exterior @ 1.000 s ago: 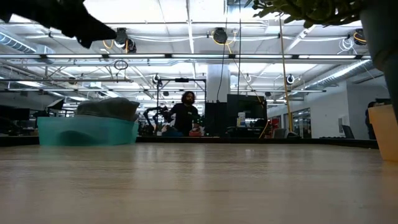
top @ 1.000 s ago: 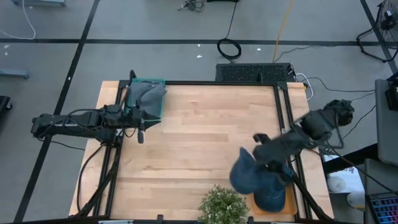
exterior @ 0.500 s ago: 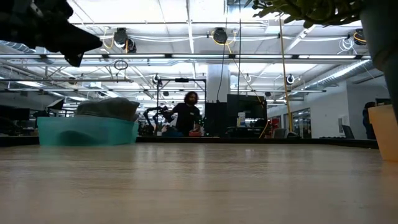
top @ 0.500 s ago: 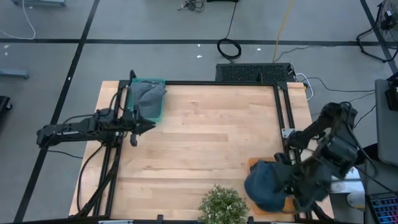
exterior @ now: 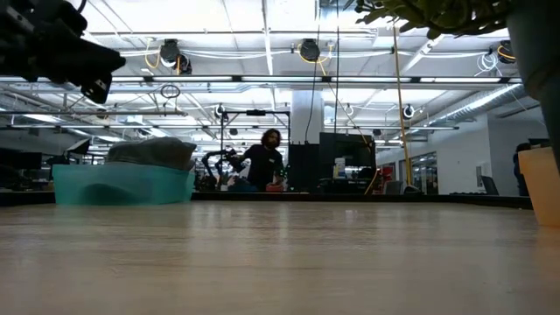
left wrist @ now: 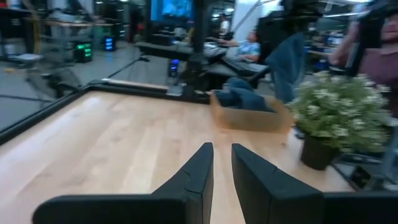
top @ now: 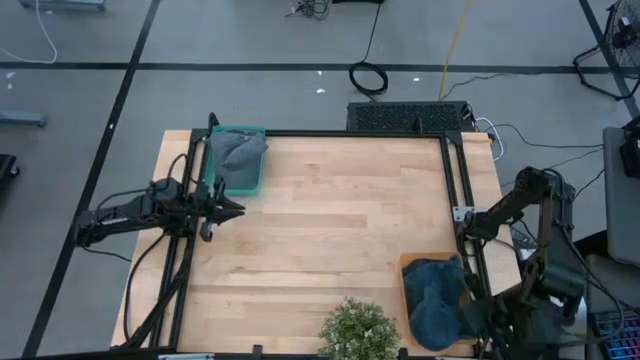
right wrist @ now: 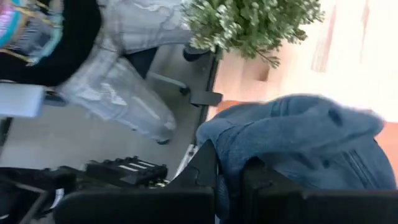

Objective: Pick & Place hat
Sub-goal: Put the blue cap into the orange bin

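Blue denim hat (top: 436,300) is hanging limp above the tan tray (top: 404,266) at the desk's near right corner; the right gripper (right wrist: 229,180) fingers are pinching its brim, and another blue hat lies in the tray. Soft, light, floppy: best held at a fabric edge. Left gripper (top: 232,207) is hovering beside the teal bin (top: 258,178), fingers slightly apart, empty.

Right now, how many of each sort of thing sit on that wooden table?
Hats: 2, a blue hat and a grey hat
Bins: 2, a tan tray and a teal bin
Potted plant: 1
Total: 5

A potted plant (top: 357,333) sits at the table's (top: 320,220) six o'clock edge; a person (exterior: 261,161), seemingly seated, shows far behind.
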Action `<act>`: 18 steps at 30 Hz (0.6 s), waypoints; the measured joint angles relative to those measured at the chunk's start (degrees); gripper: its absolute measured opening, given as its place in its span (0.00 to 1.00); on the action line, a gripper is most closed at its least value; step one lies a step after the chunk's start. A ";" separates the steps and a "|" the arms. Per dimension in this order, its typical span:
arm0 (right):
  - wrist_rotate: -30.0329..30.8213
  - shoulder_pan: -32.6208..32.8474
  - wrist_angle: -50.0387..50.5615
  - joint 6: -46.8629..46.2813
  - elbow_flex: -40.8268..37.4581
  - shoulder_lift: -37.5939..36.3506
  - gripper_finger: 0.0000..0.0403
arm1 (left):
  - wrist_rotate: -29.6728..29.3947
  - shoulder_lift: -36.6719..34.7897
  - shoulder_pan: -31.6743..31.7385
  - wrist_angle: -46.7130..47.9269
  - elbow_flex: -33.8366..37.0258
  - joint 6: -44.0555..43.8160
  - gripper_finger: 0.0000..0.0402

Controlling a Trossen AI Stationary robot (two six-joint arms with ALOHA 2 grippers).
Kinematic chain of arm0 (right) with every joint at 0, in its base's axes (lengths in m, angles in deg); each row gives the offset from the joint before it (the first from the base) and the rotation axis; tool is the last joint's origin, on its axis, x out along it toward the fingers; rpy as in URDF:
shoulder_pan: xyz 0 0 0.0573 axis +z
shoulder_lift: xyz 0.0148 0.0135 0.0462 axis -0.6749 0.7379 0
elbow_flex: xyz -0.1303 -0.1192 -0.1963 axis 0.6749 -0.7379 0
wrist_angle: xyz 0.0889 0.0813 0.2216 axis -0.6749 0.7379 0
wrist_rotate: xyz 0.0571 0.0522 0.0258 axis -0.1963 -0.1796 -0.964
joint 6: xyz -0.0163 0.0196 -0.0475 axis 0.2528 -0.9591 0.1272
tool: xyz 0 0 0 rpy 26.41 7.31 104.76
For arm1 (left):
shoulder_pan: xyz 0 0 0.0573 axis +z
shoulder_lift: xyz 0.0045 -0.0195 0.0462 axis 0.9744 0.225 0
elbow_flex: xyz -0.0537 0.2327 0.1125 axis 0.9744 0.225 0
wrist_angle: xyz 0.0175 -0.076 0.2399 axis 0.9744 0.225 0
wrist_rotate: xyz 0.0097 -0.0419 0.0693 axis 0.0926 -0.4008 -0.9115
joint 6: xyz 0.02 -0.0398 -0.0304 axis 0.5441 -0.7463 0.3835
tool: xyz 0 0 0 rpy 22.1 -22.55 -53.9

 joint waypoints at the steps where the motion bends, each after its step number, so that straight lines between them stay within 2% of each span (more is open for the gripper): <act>1: 0.40 0.44 0.00 -0.67 -0.71 0.00 0.01 | -0.68 -0.12 0.23 0.29 0.00 -0.11 0.17; 8: 0.41 0.94 1.81 -0.38 -1.46 -0.04 0.01 | -7.26 -0.04 1.36 1.02 0.02 0.31 0.17; 14: -3.82 -1.33 4.69 1.93 -1.46 -0.04 0.01 | -12.60 -0.04 1.75 4.02 0.02 6.24 0.17; 18: -7.08 -2.51 5.25 4.79 -1.46 -0.04 0.01 | -13.10 -0.02 1.75 4.41 0.02 8.82 0.17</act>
